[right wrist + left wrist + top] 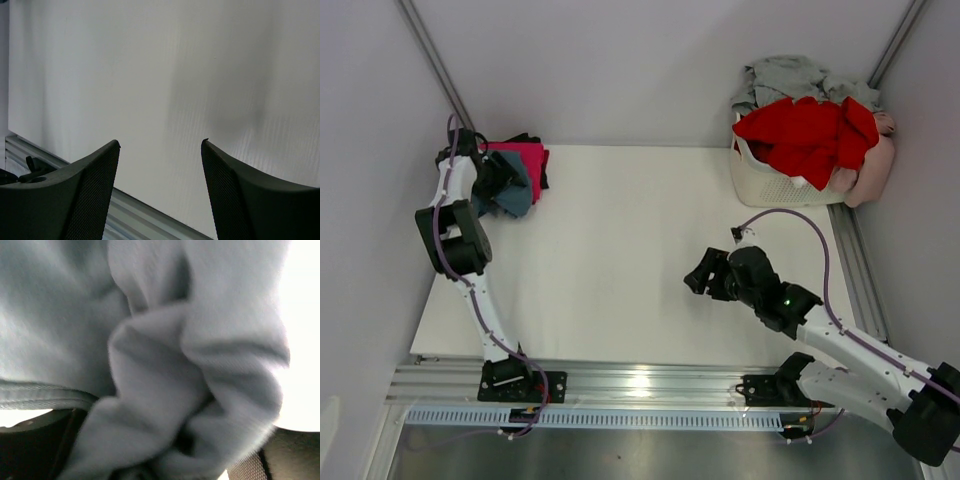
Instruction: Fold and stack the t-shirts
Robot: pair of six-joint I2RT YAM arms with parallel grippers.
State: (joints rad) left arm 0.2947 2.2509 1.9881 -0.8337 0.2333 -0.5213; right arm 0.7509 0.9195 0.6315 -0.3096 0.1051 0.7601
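Six tees, one basket. Upper left of top view: three piled on the table (640, 250), blue-grey tee (517, 197) in front, magenta tee (530, 158) and black tee (525, 138) behind. Left jaws are at the pile, and blue-grey cloth fills the left wrist view; gripping or released, cannot tell. Upper right: basket (760, 185) holds red tee (810, 135), grey tee (795, 75) and pink tee (875, 170). Right jaws, lower right, are spread with nothing between them.

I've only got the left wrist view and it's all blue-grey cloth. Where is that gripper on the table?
Observer: The left gripper is at the table's far left corner, on a pile with the blue-grey shirt and a magenta shirt.
Operator: And the right one?
Observer: The right gripper is open and empty, over the table right of centre.
Operator: What's left to fold?
Observer: A red shirt and a grey shirt are heaped in the white basket, far right corner.
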